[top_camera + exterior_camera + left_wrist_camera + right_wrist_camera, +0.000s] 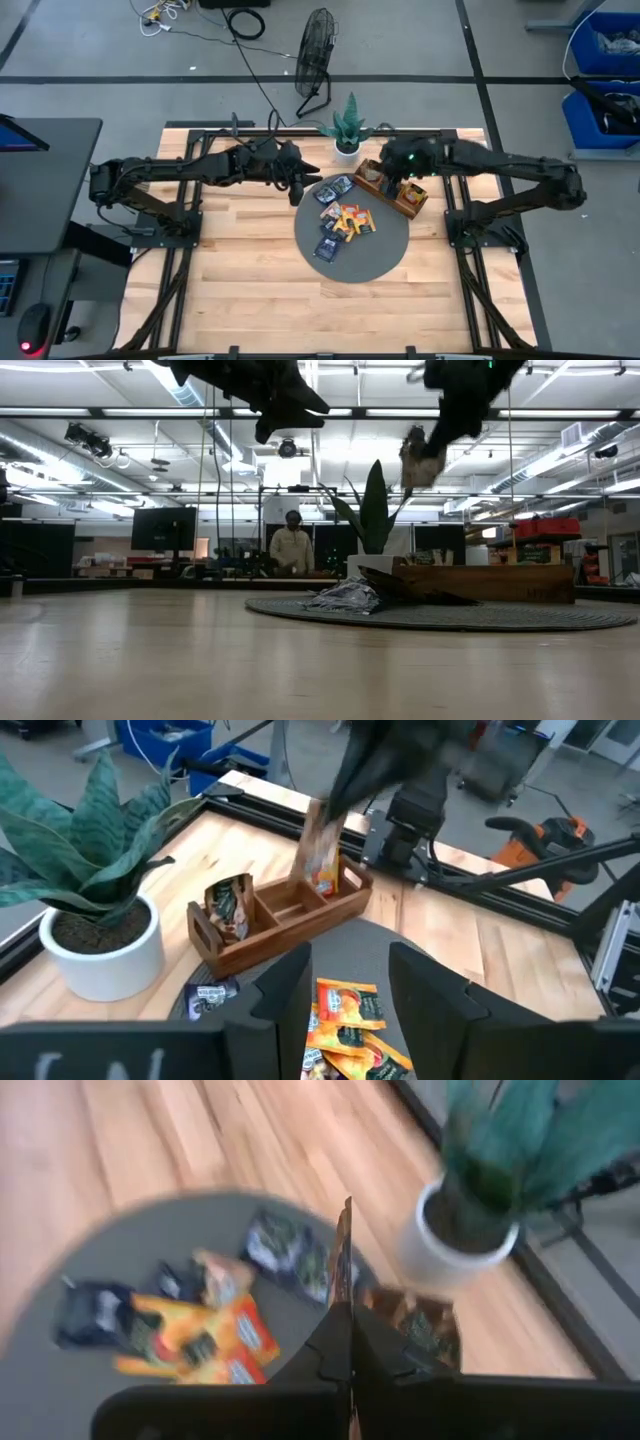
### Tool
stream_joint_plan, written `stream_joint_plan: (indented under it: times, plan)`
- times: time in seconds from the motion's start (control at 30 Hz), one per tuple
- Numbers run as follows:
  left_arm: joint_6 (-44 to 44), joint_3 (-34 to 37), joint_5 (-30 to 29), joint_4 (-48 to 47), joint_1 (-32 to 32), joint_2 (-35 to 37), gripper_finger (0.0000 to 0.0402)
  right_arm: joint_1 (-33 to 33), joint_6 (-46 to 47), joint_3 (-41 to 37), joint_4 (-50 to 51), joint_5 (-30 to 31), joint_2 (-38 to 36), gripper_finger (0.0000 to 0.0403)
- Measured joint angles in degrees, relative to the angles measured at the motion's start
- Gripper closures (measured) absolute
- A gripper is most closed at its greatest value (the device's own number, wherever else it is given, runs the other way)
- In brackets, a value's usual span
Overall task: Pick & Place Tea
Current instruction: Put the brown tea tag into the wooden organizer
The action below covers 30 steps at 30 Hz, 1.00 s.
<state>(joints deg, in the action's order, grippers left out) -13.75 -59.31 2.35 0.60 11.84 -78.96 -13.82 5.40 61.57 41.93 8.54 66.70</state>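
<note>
Right gripper (425, 455) with sachet (418, 460) above tray (392, 190)

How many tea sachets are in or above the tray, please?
3: a dark sachet stands in one end of the wooden tray, an orange-yellow one in the other; the right gripper holds a third sachet above it. More possibly hidden.

Tea sachets (343, 222) piled on grey mat (385, 262)
</note>
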Motion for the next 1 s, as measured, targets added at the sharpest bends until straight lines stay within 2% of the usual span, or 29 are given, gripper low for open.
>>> stream_joint_plan:
  times: [0.17,0.37,0.5,0.6,0.77,1.0]
  plan:
    - [-0.54,0.00,0.00,0.07,0.00,0.00,0.0264,-2.23,-0.89,-8.97,-7.28,0.22,0.92,0.0403]
    - [-2.11,0.00,0.03,0.07,-0.09,0.00,0.0264,-6.23,-2.16,-14.47,-12.74,1.75,1.60,0.0403]
    - [-2.52,0.00,0.00,0.07,-0.09,0.00,0.0264,-8.32,-3.95,-16.58,-16.07,0.51,1.61,0.0403]
    - [-3.24,0.00,0.03,0.07,-0.09,0.00,0.0264,-9.86,-4.89,-17.73,-17.75,-2.72,1.61,0.0403]
    - [-3.65,0.00,0.01,0.07,-0.09,0.00,0.0264,-11.53,-6.82,-18.47,-19.38,-3.42,1.61,0.0403]
    - [-3.65,0.00,0.02,0.08,-0.09,0.00,0.0264,-13.91,-9.10,-18.48,-20.22,-9.62,3.36,0.0403]
